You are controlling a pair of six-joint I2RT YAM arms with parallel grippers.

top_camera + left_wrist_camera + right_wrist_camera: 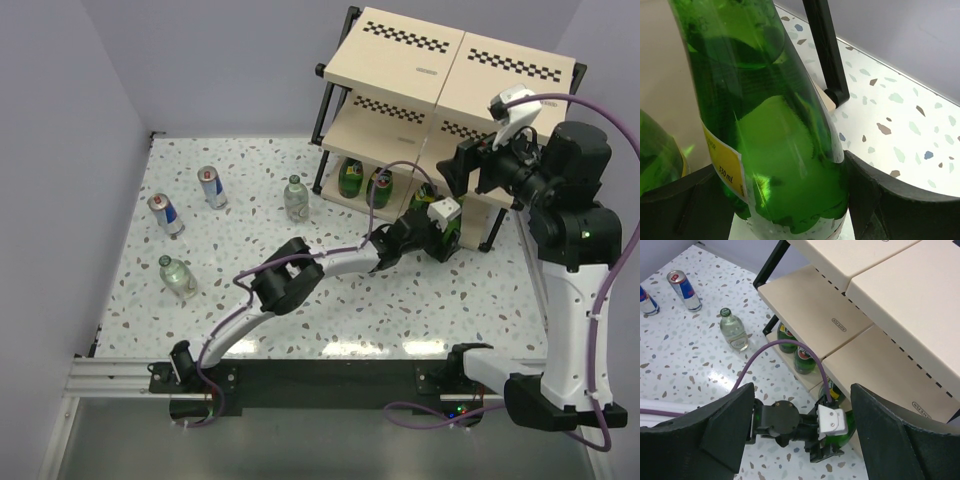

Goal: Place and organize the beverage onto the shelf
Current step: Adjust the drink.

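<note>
Green glass bottle with the yellow-red label (pixel 775 140) is pinched in your left tool (pixel 440 240), pads (pixel 890 200) on either side of the lower body. Its long axis is upright. It's at the front of the bottom tier of the three-tier black-framed shelf with pale beige boards (pixel 410 60), in the right-hand half. A black frame leg (pixel 825 50) is behind it and the neighbouring green bottle (pixel 655 155) is just beside it on the left. You can't tell from these views whether the base is down on the board or hanging above it.

Relation that matters: the shelf is straight ahead of the left tool, away from the arm bases, with the middle board overhead. My read is that your exit is straight back toward the bases, low, with the jaws parting along the row. Watch the neighbour.

Right tool (pixel 800 405) is spread wide, holding nothing, high over the shelf's right end and pointing nearly level, to the left.

Not yet shelved: two blue-and-silver slim cans (pixel 210 187) and two clear bottles (pixel 295 198), upright on the speckled bench (pixel 350 320). All are on the left side, so the left arm is nearer.
</note>
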